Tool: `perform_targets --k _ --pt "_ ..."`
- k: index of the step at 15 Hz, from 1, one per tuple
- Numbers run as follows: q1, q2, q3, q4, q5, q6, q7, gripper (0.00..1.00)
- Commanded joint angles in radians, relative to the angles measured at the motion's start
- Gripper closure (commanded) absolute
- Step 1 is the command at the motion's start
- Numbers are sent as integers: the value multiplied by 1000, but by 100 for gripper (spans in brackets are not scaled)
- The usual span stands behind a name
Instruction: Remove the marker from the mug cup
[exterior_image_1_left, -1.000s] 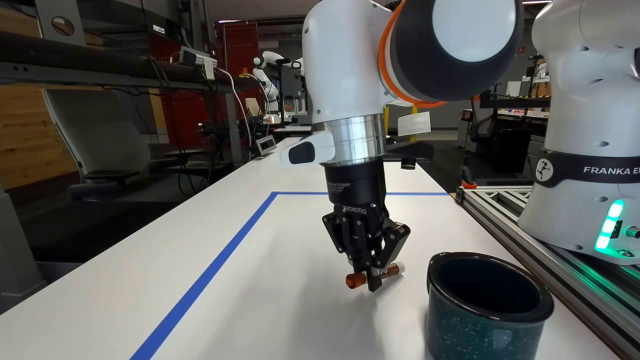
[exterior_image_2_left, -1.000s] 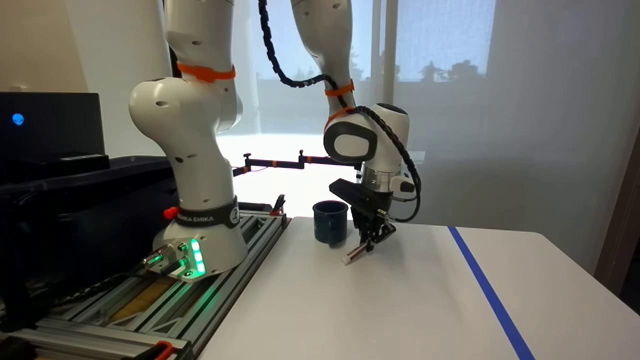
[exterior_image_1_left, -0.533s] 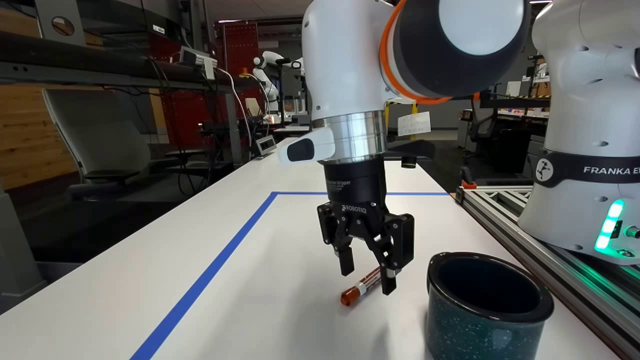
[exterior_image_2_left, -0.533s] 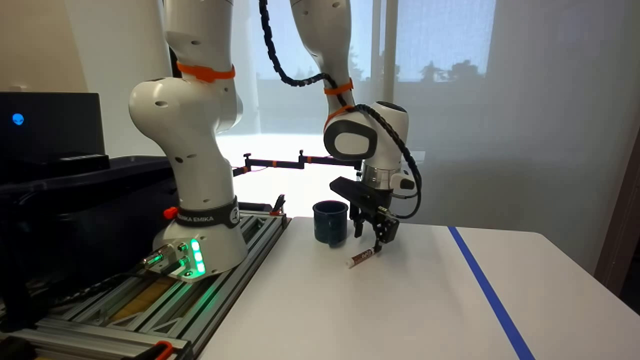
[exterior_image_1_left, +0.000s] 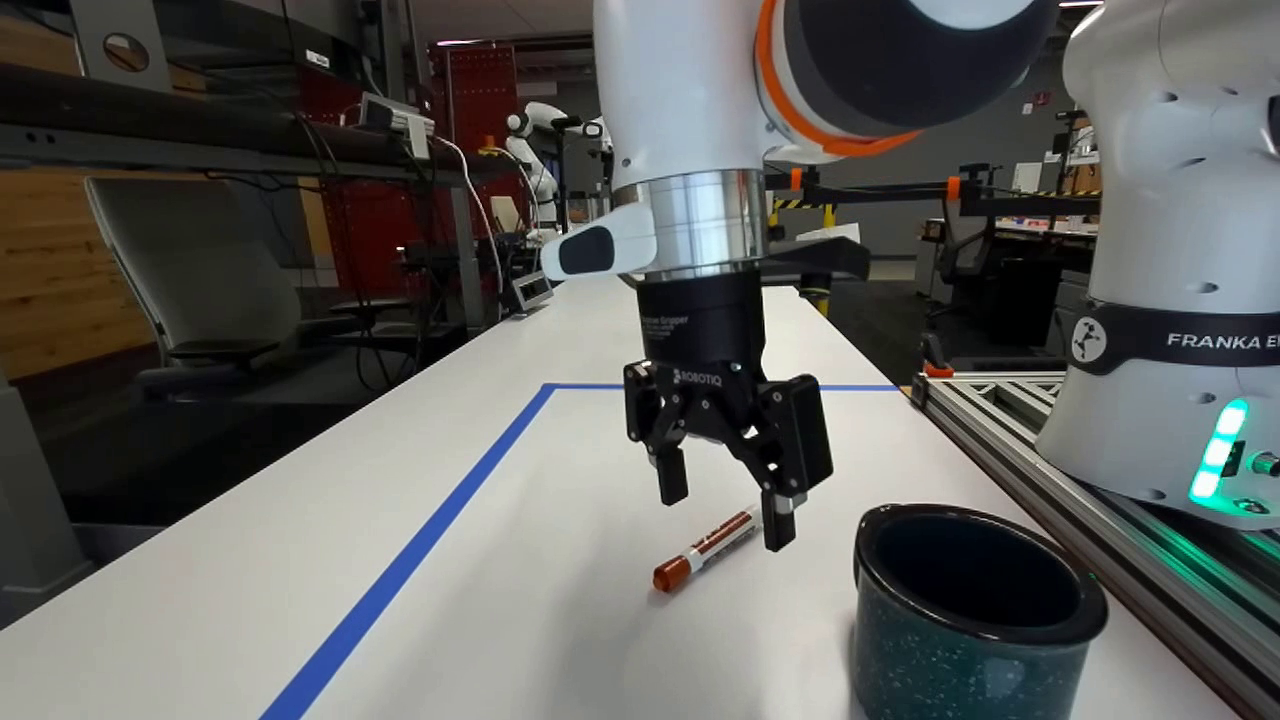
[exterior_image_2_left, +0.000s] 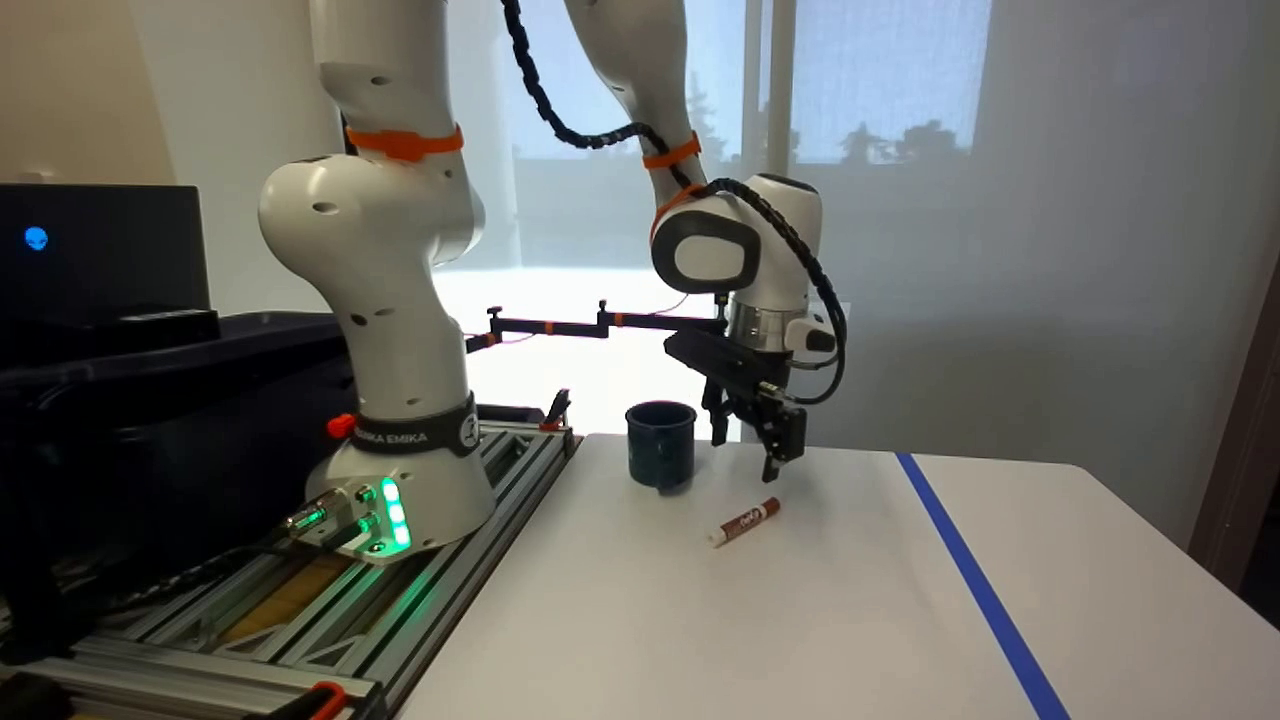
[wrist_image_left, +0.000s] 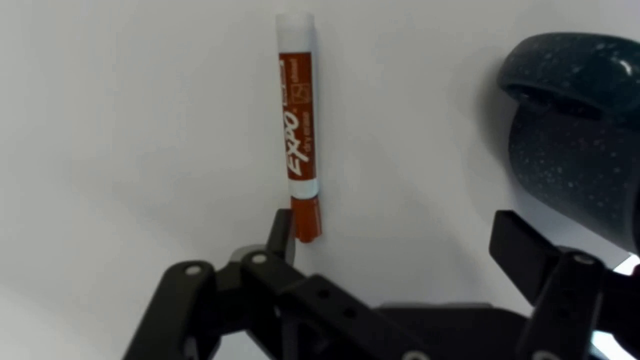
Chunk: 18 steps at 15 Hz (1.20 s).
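The black two-fingered gripper now spreads wide, leaving the thin red-brown marker on the white table outside the round dark-teal mug; though its bottom hides, the job looks done.

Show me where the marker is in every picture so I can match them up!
In an exterior view: the marker is low, just right of centre, left of the mug.
In an exterior view: the marker is low, just right of centre, below and right of the mug.
In the wrist view: the marker runs from near the top past the middle, left of the mug.
Shared landmark: the mug, in all views.
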<state>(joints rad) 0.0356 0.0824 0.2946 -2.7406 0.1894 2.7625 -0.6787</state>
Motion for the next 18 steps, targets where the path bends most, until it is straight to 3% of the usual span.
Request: perform_targets --k 1,10,18 --pt "45 -108 -29 -18 7 -82 94 0" --pt "94 -178 -92 -16 -86 -106 499 0" --pt "107 -156 -115 -13 6 -81 652 0"
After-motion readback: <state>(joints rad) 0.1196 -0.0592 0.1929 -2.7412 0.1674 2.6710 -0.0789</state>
